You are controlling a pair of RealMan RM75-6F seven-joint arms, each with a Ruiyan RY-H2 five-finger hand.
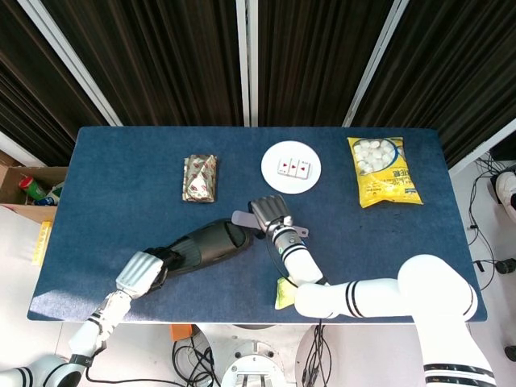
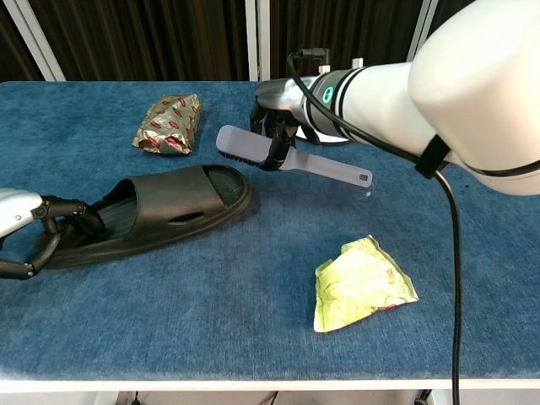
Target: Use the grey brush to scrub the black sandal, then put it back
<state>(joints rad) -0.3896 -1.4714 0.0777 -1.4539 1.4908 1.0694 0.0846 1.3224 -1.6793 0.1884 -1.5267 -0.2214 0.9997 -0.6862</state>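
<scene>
The one grey brush (image 2: 291,158) hangs above the table just past the toe of the one black sandal (image 2: 148,213), clear of it, its handle pointing toward the table's right side. The right hand (image 2: 274,126) grips it near the bristle head with fingers curled round it. The sandal lies toward the near left of the blue table (image 1: 379,234), its heel end held by the left hand (image 1: 141,272), fingers wrapped on the rim, close to the near edge. A yellow-green packet (image 2: 361,283) lies near the front edge. Farther back lie one foil-wrapped packet (image 1: 199,178), one white plate (image 1: 291,167) and one yellow snack bag (image 1: 382,171), with open cloth between them.
</scene>
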